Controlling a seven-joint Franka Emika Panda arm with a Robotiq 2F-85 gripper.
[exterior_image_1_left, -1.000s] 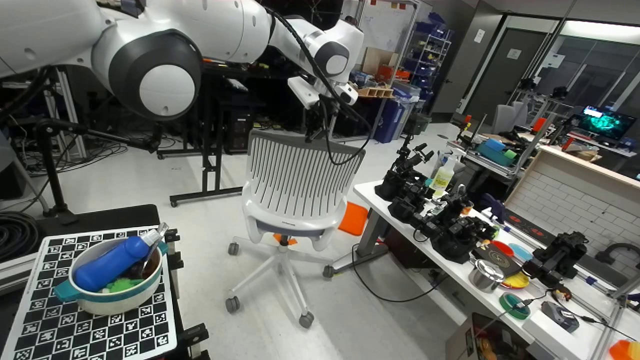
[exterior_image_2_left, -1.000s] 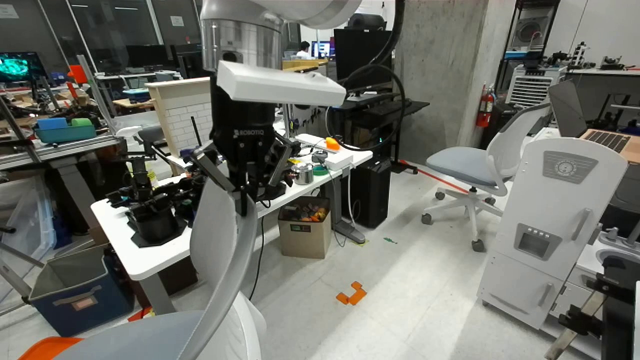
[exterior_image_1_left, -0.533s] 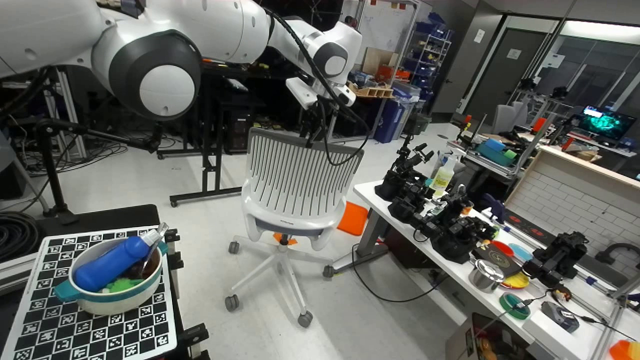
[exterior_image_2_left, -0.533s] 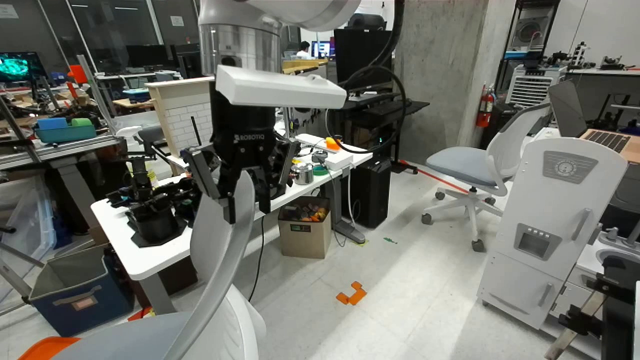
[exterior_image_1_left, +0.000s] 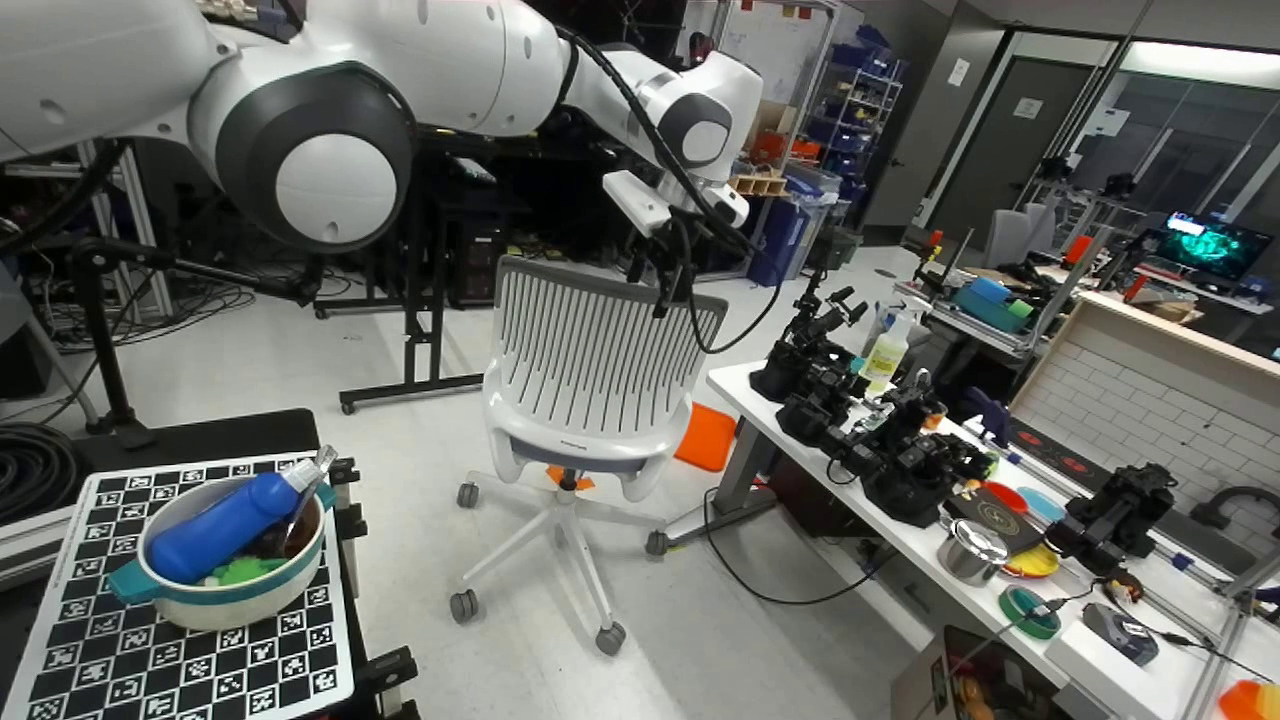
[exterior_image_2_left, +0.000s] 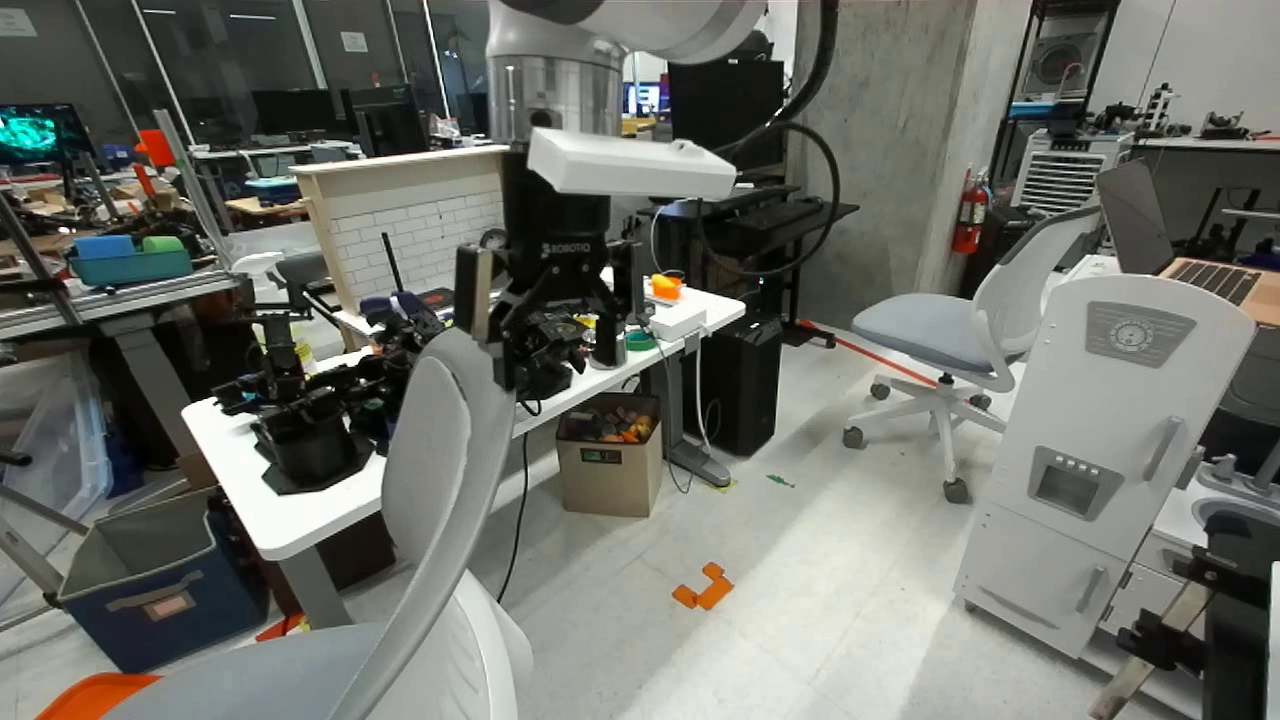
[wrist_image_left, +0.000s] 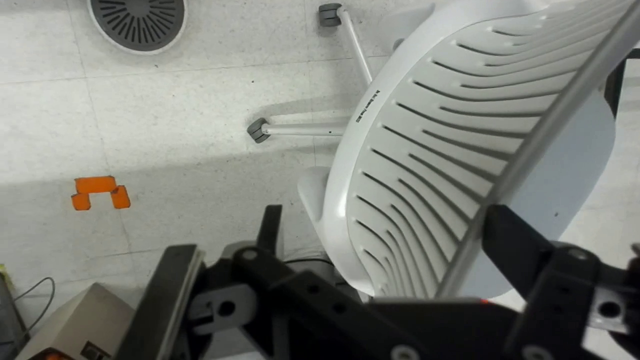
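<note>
Office chair (exterior_image_1_left: 600, 370) at the gripper (wrist_image_left: 383, 212), fingers spread wide

Chair stands upright, its slotted white backrest (wrist_image_left: 415, 165) rising beneath the gripper. Fingers are set far apart; in the wrist view one fingertip overlaps the grey top rail (wrist_image_left: 525, 150), and whether it touches cannot be told. Obstructions: a black cable (exterior_image_2_left: 826, 50) hangs in a loop beside the gripper, and the gripper itself covers part of the white worktable (exterior_image_2_left: 290, 522) behind it in an exterior view. That worktable stands near the chair and carries black jointed devices (exterior_image_1_left: 905, 465), a spray bottle (exterior_image_1_left: 887, 355) and a metal pot (exterior_image_1_left: 972, 553). Beside it sits a beige storage bin (exterior_image_2_left: 605, 485); orange floor markings (wrist_image_left: 95, 184) lie near the bin.

Differences between views: the wrist view alone shows a round grey slotted disc (wrist_image_left: 140, 20). In an exterior view only, a teal-rimmed casserole (exterior_image_1_left: 245, 607) holding a blue bottle (exterior_image_1_left: 215, 530) rests on a checkered board (exterior_image_1_left: 90, 640). Likewise in an exterior view only: a white toy refrigerator (exterior_image_2_left: 1060, 410), a grey-cushioned swivel chair (exterior_image_2_left: 925, 325) and, farthest off, a red fire extinguisher (exterior_image_2_left: 968, 220).
</note>
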